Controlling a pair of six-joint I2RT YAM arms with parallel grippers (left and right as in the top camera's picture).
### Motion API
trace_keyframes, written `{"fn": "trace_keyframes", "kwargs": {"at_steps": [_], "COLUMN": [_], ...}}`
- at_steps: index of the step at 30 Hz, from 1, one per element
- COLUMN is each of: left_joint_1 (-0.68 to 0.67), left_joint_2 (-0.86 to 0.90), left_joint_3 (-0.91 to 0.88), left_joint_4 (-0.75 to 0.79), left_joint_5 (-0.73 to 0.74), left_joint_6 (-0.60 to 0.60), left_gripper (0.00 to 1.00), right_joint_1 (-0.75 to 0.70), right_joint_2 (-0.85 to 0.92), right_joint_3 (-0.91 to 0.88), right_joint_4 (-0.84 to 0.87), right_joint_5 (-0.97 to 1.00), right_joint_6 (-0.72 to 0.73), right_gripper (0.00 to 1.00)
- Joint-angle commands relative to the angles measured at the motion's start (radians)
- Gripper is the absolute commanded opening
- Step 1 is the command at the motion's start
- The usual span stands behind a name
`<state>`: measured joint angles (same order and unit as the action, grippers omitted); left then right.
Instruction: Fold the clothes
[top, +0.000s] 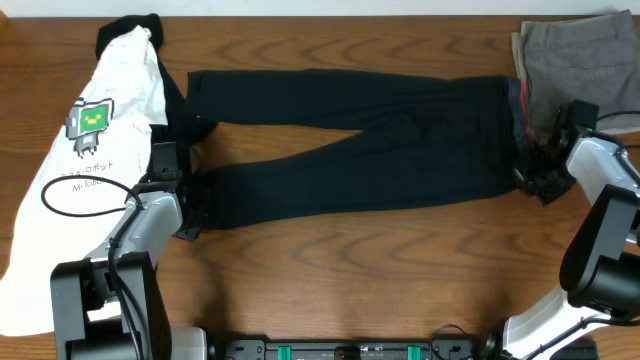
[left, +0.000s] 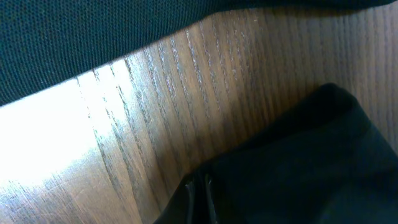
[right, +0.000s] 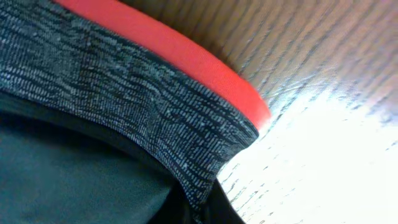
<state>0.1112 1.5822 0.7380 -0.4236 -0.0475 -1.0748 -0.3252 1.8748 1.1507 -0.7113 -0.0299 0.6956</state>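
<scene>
Left gripper (top: 190, 192) is closed, pinching the cuff end of the lower leg (top: 330, 185) of the trousers (top: 400, 125). In the left wrist view, black cloth bunches right at the bottom edge where the jaws meet; the fingers themselves barely show. The upper leg (top: 330, 95) crosses the top of that view, with a wedge of bare table (top: 350, 270) between the two legs.

Right gripper (top: 532, 172) is closed too, clamped on the near corner of the waistband (right: 124, 106). The right wrist view shows grey knit running down into the jaws, the coral edge (right: 174, 50) along its outer side, black cloth inside it, and glare on the wood beyond.

The trousers lie flat and spread lengthwise across the middle of the table, waist to the right, cuffs to the left. The legs are joined at the right and split into a narrow V toward the left. No fold yet.

The T-shirt (top: 110, 110) is white with a green robot print. It lies at the left edge, just beside the cuffs, touching or slightly overlapping the upper one; cannot tell which. A black cable (top: 85, 195) loops over the shirt next to the left arm.

The grey trousers (top: 575, 50) are folded in the top right corner, just beyond the waistband. Both arms reach in from the near edge, one at each end of the trousers.
</scene>
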Motion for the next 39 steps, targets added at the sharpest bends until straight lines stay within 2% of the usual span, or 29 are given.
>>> {"fn": "trace_keyframes", "kwargs": {"at_steps": [1, 8, 19, 29, 35, 39], "left_joint_1": [-0.003, 0.038, 0.080, 0.080, 0.080, 0.080], "left_joint_2": [0.020, -0.048, -0.417, -0.710, -0.800, -0.787], "left_joint_3": [-0.038, -0.024, -0.018, -0.017, 0.006, 0.007], "left_joint_4": [-0.023, -0.051, -0.138, -0.204, -0.246, -0.180], "left_joint_5": [0.015, 0.010, 0.009, 0.009, 0.009, 0.009], "left_joint_6": [0.010, 0.053, 0.226, 0.324, 0.372, 0.372], "left_gripper": [0.06, 0.06, 0.06, 0.05, 0.06, 0.06], "right_joint_1": [-0.008, -0.008, -0.008, -0.009, -0.010, -0.010], "right_joint_2": [-0.005, -0.053, -0.315, -0.409, -0.457, -0.470], "right_joint_3": [0.010, 0.011, 0.011, 0.011, 0.011, 0.010], "right_joint_4": [-0.009, -0.134, -0.357, -0.574, -0.616, -0.580], "right_joint_5": [0.041, 0.041, 0.042, 0.087, 0.093, 0.094], "right_joint_6": [-0.043, -0.116, -0.129, -0.129, -0.129, -0.129], "right_gripper": [0.01, 0.01, 0.01, 0.01, 0.01, 0.01]}}
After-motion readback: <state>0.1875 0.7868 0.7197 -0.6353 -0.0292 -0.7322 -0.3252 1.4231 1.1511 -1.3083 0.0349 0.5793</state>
